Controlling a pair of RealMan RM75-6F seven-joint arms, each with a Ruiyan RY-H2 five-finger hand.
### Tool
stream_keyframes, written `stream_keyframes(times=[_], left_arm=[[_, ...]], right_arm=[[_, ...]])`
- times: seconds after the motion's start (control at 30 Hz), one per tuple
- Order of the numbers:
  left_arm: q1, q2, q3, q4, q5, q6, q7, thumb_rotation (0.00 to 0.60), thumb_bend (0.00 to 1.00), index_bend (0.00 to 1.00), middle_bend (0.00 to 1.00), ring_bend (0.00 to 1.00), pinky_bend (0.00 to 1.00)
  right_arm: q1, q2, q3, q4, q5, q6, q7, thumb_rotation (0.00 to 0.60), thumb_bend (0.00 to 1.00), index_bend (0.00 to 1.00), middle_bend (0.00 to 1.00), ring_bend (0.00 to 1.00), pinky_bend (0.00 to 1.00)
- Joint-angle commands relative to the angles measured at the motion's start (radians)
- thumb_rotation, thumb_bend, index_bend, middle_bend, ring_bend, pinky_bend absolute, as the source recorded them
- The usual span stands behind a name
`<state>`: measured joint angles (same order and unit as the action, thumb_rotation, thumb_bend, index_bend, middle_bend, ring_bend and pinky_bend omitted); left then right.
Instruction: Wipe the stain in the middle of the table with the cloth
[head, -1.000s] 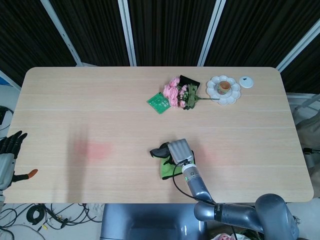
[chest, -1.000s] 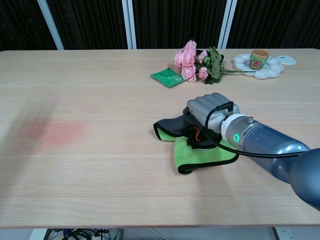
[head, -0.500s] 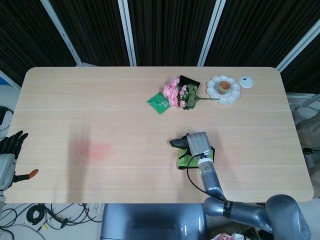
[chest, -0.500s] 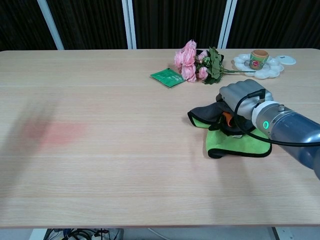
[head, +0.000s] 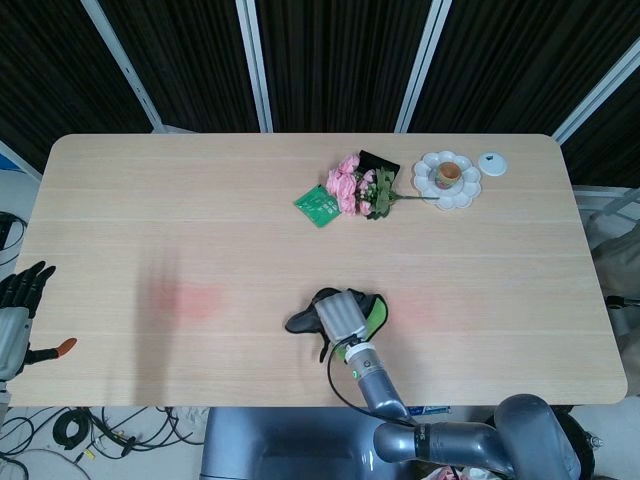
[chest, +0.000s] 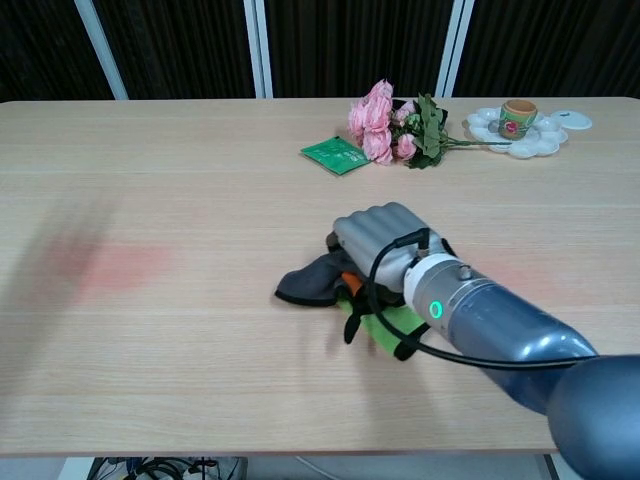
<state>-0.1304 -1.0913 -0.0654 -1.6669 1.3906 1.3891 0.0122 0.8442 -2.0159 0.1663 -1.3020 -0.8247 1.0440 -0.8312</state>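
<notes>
Right hand (head: 338, 315): in the head view it was seen lying palm-down on the green cloth (head: 372, 313) near the front edge of the table (head: 150, 200), fingers curled over the bunched fabric so that the cloth was pinned beneath it.
Left hand (head: 20, 305): it was seen off the left edge of the table, fingers spread, nothing held.
Stain, head view: a pinkish stain (head: 195, 300) was seen well to the left of the cloth, and a fainter one (head: 420, 312) just to its right; which of them the task meant could not be told.
Far side: pink flowers (head: 355, 187), a green packet (head: 318, 205) and a white dish (head: 447, 179) were seen well apart from the cloth.
Right hand, chest view (chest: 385, 240): the fingers were seen folded over the crumpled cloth (chest: 385, 318), a dark flap of which trailed to the left.
Stain, chest view: the left mark (chest: 115, 268) was seen well apart from the cloth.
Risk, bunching: with so much cloth gathered under the palm, little flat fabric was judged available, so the stain could be smeared rather than lifted.
Risk, slipping: the cloth was judged liable to be left behind if downward pressure were eased during a sweep.
Risk, reach: the left mark was judged far for the right arm.
</notes>
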Motion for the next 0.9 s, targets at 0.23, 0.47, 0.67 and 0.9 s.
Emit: stream_keyframes(times=[0.23, 0.47, 0.67, 0.9], left_arm=[[0.001, 0.003, 0.001, -0.001, 0.001, 0.003, -0.003, 0.600, 0.00, 0.00, 0.00, 0.00, 0.00], [0.004, 0.005, 0.004, -0.002, 0.006, 0.007, -0.001, 0.600, 0.00, 0.00, 0.00, 0.00, 0.00], [0.005, 0.004, 0.003, -0.002, 0.009, 0.012, -0.001, 0.600, 0.00, 0.00, 0.00, 0.00, 0.00], [0.007, 0.000, 0.004, -0.001, 0.013, 0.020, 0.010, 0.600, 0.00, 0.00, 0.00, 0.00, 0.00]], right_arm=[[0.014, 0.003, -0.008, -0.030, -0.015, 0.018, -0.062, 0.600, 0.57, 0.70, 0.63, 0.70, 0.87], [-0.027, 0.091, -0.014, -0.009, 0.039, 0.045, -0.096, 0.600, 0.56, 0.70, 0.63, 0.70, 0.86], [-0.066, 0.204, -0.003, -0.018, 0.046, 0.084, -0.084, 0.600, 0.56, 0.70, 0.62, 0.70, 0.85], [-0.114, 0.401, 0.050, -0.107, 0.066, 0.121, -0.039, 0.600, 0.56, 0.70, 0.60, 0.68, 0.84]])
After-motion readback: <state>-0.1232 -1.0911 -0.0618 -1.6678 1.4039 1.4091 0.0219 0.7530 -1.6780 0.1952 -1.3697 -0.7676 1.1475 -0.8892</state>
